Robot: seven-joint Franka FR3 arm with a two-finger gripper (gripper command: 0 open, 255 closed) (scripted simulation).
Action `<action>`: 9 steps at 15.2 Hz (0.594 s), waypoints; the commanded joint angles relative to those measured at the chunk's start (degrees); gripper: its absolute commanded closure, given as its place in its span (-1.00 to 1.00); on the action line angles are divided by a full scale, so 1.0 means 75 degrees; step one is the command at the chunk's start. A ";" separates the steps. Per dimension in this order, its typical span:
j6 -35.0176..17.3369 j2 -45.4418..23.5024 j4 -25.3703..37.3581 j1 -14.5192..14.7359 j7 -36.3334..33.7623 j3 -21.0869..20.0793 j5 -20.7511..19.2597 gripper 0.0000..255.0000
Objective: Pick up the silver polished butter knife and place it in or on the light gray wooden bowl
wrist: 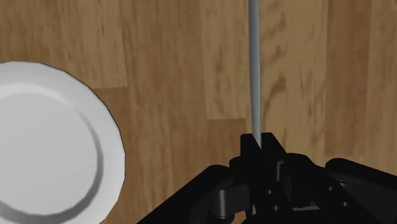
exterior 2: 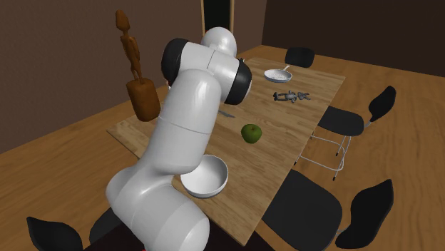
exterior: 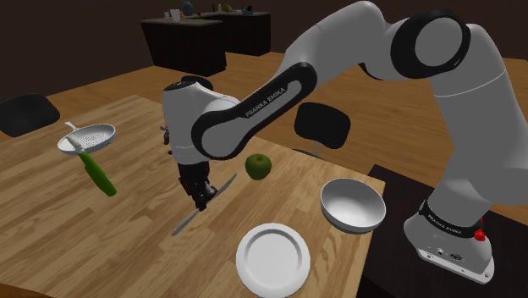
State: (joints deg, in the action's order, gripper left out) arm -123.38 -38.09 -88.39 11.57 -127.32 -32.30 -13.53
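Well inside the tabletop's [exterior: 51, 229] edges, the end effector [exterior: 201, 198] clasps the butter knife [exterior: 184, 224] near mid-length; light, stiff and slick, it could pivot or slip.

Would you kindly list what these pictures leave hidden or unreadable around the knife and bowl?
Wrist view: the butter knife, clasped by the gripper, runs out of frame, so its far end is cut off.
Wrist view: the white plate is cut by the picture's edge.
Second exterior view: the arm covers part of the bowl.
Second exterior view: the small grey object beyond the apple is too small to identify.
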 commanded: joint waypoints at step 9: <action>0.0804 0.0418 0.0421 -0.0060 0.0053 -0.0170 0.0217 1.00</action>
State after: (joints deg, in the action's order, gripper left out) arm -118.11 -35.17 -85.79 11.08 -126.93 -33.47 -12.04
